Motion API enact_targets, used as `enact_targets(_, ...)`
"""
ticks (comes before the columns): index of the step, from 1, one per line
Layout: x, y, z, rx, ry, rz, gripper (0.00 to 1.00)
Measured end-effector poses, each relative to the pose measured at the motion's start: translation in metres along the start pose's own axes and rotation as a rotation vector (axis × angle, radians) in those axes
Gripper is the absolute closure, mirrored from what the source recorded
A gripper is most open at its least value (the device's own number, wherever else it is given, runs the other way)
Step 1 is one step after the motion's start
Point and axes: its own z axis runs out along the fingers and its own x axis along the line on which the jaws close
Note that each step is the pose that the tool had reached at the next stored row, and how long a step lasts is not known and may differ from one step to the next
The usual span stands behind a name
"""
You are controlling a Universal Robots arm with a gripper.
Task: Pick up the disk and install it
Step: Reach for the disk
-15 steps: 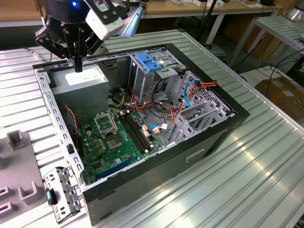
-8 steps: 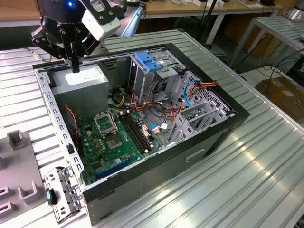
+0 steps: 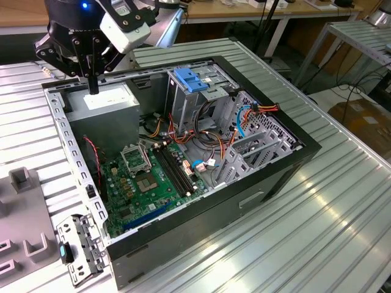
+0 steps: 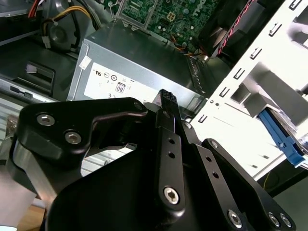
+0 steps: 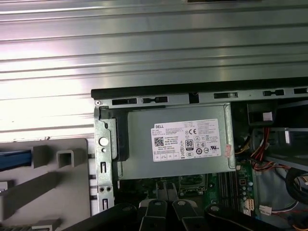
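Claw clenched on nothing, up at the case rim

Gripper (image 3: 91,85) hangs over the grey box (image 3: 107,107), ribbed table (image 5: 154,48) open beyond the case wall (image 5: 159,100); the disk (image 5: 12,160), just its blue rail, sits outside on the grey fixture (image 5: 48,190).

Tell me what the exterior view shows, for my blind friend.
A robot gripper hangs over the grey box in an open computer case. A green circuit board lies inside, and a blue bracket tops the metal cage.

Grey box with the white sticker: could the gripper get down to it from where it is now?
Probably yes. The gripper, fingers shut, hangs right over the grey box. The case lies with its side open upward, and no cable or bracket crosses the box's top, so the way straight down looks free.
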Motion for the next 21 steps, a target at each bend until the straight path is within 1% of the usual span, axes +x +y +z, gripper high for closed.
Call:
enact_targets(4,0.003,-0.0002,0.0,0.0001,0.0008,0.0,0.89)
enact_targets(6,0.005,-0.0004,0.0,0.0001,0.0014,0.0,0.89)
enact_targets(8,0.0085,-0.0007,0.0001,0.0001,0.0018,0.0,0.89)
enact_targets(16,0.0155,-0.0012,0.0001,0.0003,0.0041,0.0,0.89)
enact_targets(20,0.0184,-0.0014,0.0001,0.0005,0.0058,0.0,0.89)
enact_targets(21,0.0201,-0.0016,0.0002,0.0005,0.0068,0.0,0.89)
